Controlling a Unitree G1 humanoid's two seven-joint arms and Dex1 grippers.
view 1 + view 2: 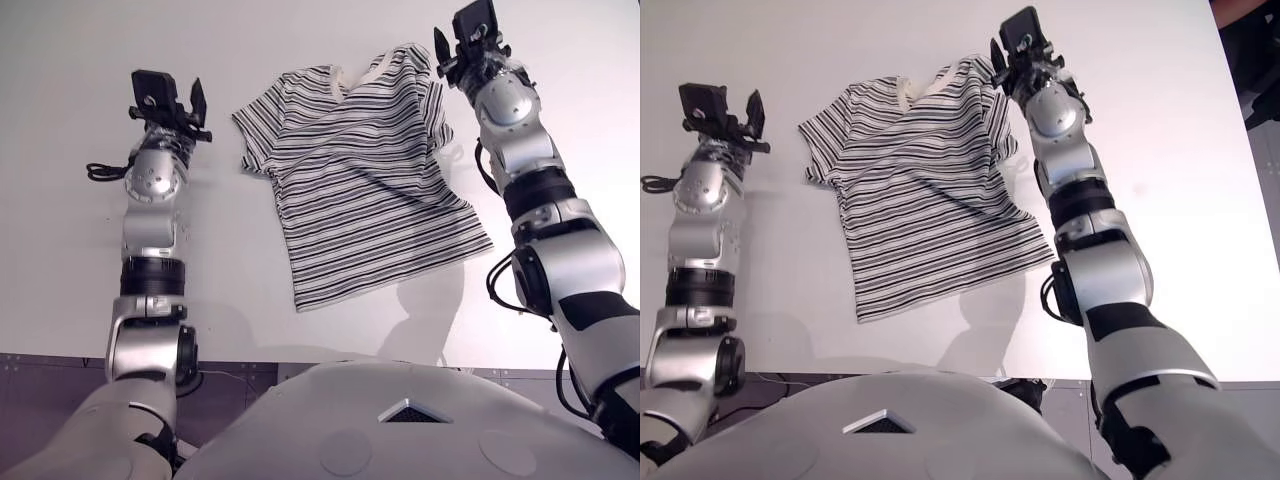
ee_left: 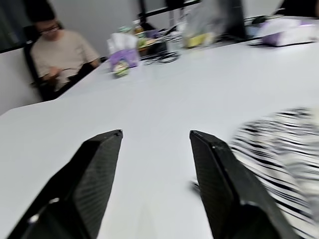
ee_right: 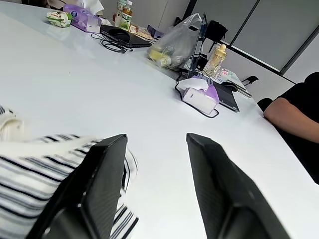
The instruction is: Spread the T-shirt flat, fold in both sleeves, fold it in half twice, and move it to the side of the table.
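Left end effector [image 1: 178, 100]: released and empty. It sits over bare surface [image 1: 80, 270] at the left of the frame, just beside the T-shirt [image 1: 360, 170] sleeve on that side, and apart from it.

Right end effector [image 1: 460, 48]: also released and empty, in the upper right of the frame at the shirt's other shoulder. In its wrist view 1 finger overlaps the striped cloth. It does not touch the cloth.

The T-shirt lies centre frame with the collar toward the top and the hem toward the bottom, skewed so the hem runs down to the left. It is mostly flat. The sleeve at frame left is spread out, while the sleeve at frame right looks bunched against the body.

My read:
- The 2 end effectors bracket the shoulders.
- 0 folds are done.
- You should flatten the frame-right sleeve first, or the fold traps that bunching.
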